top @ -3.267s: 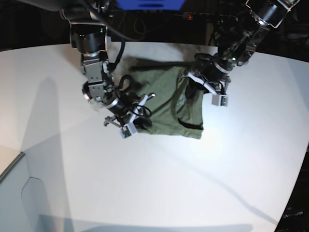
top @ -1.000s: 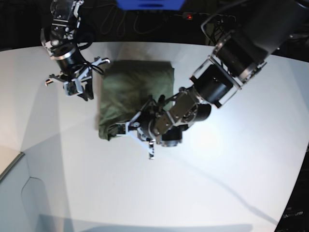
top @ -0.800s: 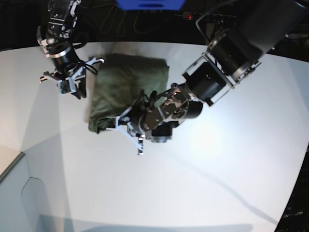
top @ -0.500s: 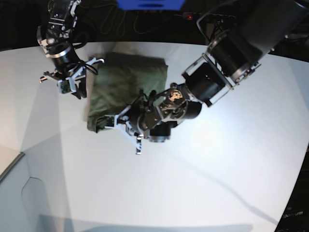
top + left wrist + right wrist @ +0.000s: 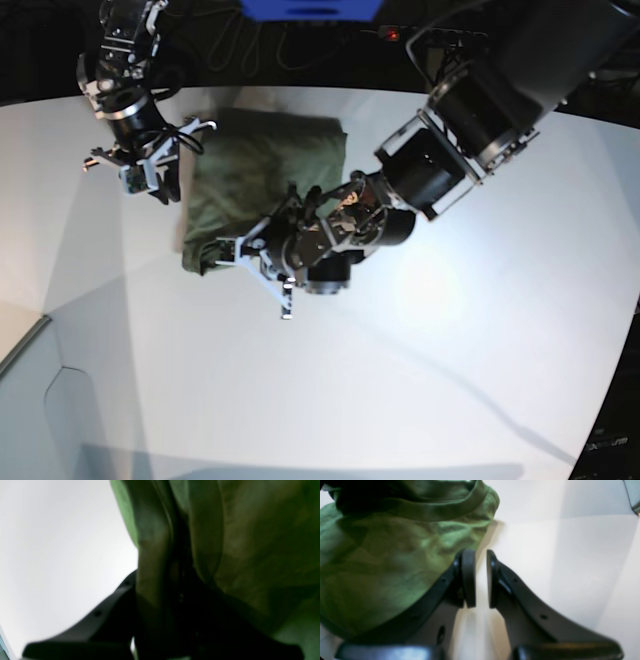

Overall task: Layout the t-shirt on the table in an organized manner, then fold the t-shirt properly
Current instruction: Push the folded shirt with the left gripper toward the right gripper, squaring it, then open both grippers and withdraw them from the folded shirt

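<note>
The dark olive t-shirt (image 5: 262,165) lies folded into a thick rectangle on the white table (image 5: 420,380), at the back and left of centre. My left gripper (image 5: 238,256) is at the middle of the shirt's near edge, shut on the t-shirt. In the left wrist view, folds of the t-shirt (image 5: 250,542) run down into the left gripper (image 5: 156,587) beside one dark finger (image 5: 110,605); the other finger is hidden. My right gripper (image 5: 150,180) hovers just left of the shirt's far-left edge. Its pads (image 5: 469,580) stand a narrow slit apart with nothing between them, beside the t-shirt (image 5: 382,555).
A blue object (image 5: 310,8) and dark cables sit behind the table's curved back edge. The table's front-left edge (image 5: 25,345) drops away at the lower left. The bulky left arm (image 5: 470,110) stretches over the table's right half toward the shirt.
The left gripper dragged the folded shirt's near edge to the left, and the whole shirt slid left with it. The right gripper moved well to the left and back, and rose. Over the last half second almost nothing moved.
</note>
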`<state>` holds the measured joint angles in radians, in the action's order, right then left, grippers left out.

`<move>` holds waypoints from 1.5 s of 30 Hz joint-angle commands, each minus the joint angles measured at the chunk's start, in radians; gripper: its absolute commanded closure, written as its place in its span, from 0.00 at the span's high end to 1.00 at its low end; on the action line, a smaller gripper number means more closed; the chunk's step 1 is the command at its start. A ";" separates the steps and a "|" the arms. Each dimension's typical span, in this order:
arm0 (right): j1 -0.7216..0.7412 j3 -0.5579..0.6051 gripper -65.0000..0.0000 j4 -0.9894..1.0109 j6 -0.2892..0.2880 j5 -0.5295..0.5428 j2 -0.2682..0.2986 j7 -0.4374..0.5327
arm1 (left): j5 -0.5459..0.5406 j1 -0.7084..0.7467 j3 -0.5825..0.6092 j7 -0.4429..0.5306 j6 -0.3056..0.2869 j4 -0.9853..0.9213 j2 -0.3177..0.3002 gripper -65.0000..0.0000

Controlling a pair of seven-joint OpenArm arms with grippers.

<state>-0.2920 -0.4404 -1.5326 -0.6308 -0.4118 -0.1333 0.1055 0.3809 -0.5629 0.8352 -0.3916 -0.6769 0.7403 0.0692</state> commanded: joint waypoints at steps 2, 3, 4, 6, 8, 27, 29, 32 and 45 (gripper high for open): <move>0.001 -0.001 0.11 -0.016 0.001 0.018 0.001 0.029 | 0.013 -0.012 -0.001 -0.034 -0.021 0.003 -0.002 0.01; 0.001 -0.001 0.11 -0.016 0.001 0.018 0.001 0.029 | 0.013 -0.012 -0.001 -0.039 -0.021 0.003 -0.002 0.01; 0.000 -0.001 0.11 -0.018 0.001 0.018 0.001 0.029 | 0.013 -0.012 -0.001 -0.050 -0.021 0.003 -0.002 0.01; 0.000 -0.001 0.11 -0.019 0.001 0.017 0.001 0.029 | 0.013 -0.012 -0.001 -0.057 -0.021 0.003 -0.001 0.01; 0.000 -0.001 0.11 -0.019 0.001 0.017 0.001 0.029 | 0.013 -0.012 -0.001 -0.050 -0.021 0.003 0.001 0.01; -0.002 -0.001 0.11 -0.022 0.001 0.017 0.001 0.029 | 0.013 -0.026 -0.175 -0.056 -0.021 0.219 -0.032 0.59; -0.002 -0.001 0.11 -0.022 0.001 0.017 -0.001 0.029 | 0.013 -0.019 -0.201 -0.057 -0.021 0.250 -0.036 0.59; -0.005 -0.001 0.11 -0.022 0.001 0.017 -0.002 0.029 | 0.013 -0.016 -0.238 -0.056 -0.021 0.296 -0.059 0.59; -0.149 -0.004 0.10 -0.133 0.001 0.017 -0.024 0.023 | 0.011 0.292 -0.732 -0.272 -0.021 0.861 -0.180 0.56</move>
<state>-0.4389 -0.4435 -1.6489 -0.6312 -0.4114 -0.1547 0.1028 0.4000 -0.2489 0.0952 -0.6807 -0.6994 1.5879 -0.1139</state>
